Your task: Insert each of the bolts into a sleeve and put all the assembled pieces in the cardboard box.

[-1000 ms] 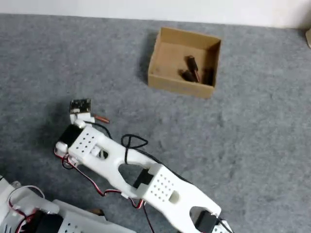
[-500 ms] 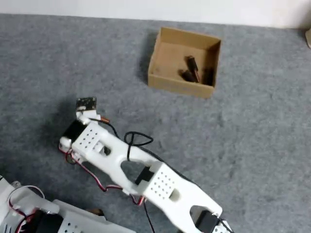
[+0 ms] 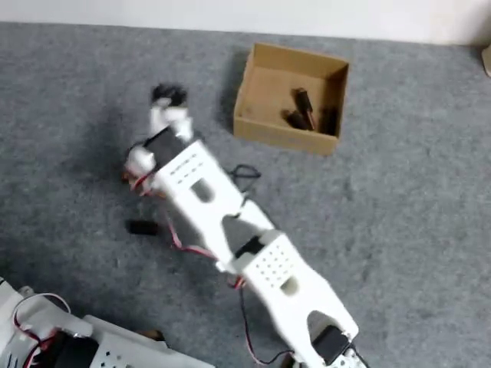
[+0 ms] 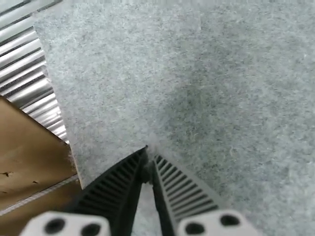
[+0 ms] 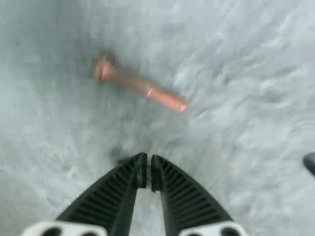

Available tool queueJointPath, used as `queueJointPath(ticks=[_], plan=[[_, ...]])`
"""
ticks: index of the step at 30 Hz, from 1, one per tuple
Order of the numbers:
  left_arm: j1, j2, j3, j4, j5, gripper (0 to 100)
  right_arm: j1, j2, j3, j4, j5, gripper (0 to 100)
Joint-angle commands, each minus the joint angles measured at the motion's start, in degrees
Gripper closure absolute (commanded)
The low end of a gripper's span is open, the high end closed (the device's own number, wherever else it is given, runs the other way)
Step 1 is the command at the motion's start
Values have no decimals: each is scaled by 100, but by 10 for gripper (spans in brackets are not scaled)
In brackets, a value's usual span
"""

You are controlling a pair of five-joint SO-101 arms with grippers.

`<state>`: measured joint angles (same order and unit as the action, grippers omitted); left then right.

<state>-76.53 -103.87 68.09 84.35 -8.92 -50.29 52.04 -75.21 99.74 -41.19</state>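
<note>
Below, grey carpet (image 3: 414,230), cardboard box (image 3: 284,135), pale wall (image 3: 230,11)

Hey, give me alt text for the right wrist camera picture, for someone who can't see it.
A copper-coloured bolt lies on its side on the grey carpet, a little beyond the tips of the right gripper, which is shut and holds nothing. A small dark object shows at the frame's edge, too cut off to identify.

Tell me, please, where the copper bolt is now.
In the right wrist view, the bolt lies on the grey carpet just beyond the right gripper, not touching it.
</note>
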Motion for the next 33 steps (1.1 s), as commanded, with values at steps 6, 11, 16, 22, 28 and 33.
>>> queueJointPath(ticks=[6,11,16,22,28,33], plan=[[-92,-13,-13,-26,-9,993,338,-936,13,127,466,990],[-92,-13,-13,-26,-26,993,-664,-629,664,119,457,988],[-92,-13,-13,-26,-18,993,-1051,-646,743,127,18,988],[-92,-13,-13,-26,-18,993,-1455,-602,1218,136,-18,988],[-92,-13,-13,-26,-18,993,-1604,-549,2000,101,-35,967],[-92,-13,-13,-26,-18,993,-1552,-549,2070,110,-26,865]])
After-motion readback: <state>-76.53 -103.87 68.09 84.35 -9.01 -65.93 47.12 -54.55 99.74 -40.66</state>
